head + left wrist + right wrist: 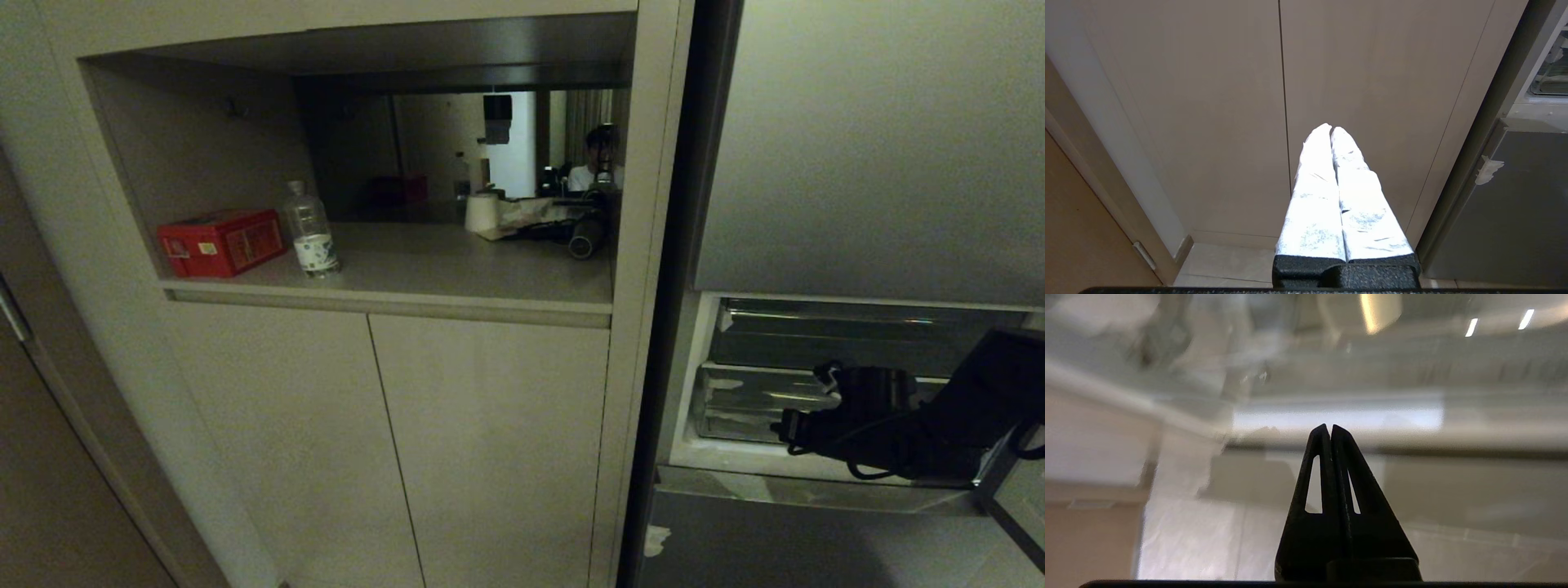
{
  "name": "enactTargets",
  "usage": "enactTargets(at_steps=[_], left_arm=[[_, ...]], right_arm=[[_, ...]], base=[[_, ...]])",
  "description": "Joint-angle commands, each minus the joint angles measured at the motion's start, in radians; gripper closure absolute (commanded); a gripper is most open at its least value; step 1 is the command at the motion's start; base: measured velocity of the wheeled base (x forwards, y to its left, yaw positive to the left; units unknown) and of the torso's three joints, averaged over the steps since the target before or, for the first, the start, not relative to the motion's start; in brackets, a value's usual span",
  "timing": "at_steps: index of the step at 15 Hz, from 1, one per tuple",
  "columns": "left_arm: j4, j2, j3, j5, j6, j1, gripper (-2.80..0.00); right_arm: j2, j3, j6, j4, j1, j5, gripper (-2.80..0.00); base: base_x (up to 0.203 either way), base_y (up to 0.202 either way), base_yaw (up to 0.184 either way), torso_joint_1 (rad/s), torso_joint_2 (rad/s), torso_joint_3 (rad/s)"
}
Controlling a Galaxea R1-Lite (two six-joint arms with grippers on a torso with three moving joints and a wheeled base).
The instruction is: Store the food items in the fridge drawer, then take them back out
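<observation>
**A:** Dim kitchen alcove: beige cabinet (490,441) on the left, fridge (865,147) on the right with its middle compartment open. Where is the working pincer?

**B:** Right gripper (1329,428) has its dark fingers pressed together, holding nothing. In the head view the right arm (882,425) reaches in from the right edge, its tip pointing left across the open compartment.

**A:** And what lies around it?

**B:** Just behind the arm sit clear plastic bins. The lower one looks like the drawer (735,404); a darker tray (816,335) sits above it. The drawer runs side to side, its long axis across the fridge front, and its front wall faces the robot.

**A:** The food items?

**B:** Not visible in any view. I cannot tell whether they are inside the drawer.

**A:** The other arm?

**B:** Left gripper (1331,130) hangs parked, white-wrapped fingers together, aimed at the cabinet doors, well apart from the fridge.

**A:** So which arm is nearer?

**B:** The right, clearly. The drawer lies straight ahead of its tip and slightly below, so reaching its front edge probably falls to that arm.
</observation>
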Motion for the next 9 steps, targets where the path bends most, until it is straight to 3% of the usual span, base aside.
enactTargets(at_steps=[1, 5, 9], left_arm=[[0.001, 0.001, -0.001, 0.0, 0.0, 0.0, 0.0], [0.0, 0.0, -0.001, 0.0, 0.0, 0.0, 0.0], [0.001, 0.001, 0.001, 0.0, 0.0, -0.001, 0.0]], right_arm=[[0.093, -0.093, 0.002, -0.003, 0.0, -0.061, 0.0], [0.133, -0.151, 0.007, 0.001, 0.004, -0.102, 0.0], [-0.015, -0.028, 0.01, 0.004, -0.013, -0.099, 0.0]], base=[[0.0, 0.0, 0.0, 0.0, 0.0, 0.0], [0.0, 0.0, 0.0, 0.0, 0.0, 0.0], [0.0, 0.0, 0.0, 0.0, 0.0, 0.0]])
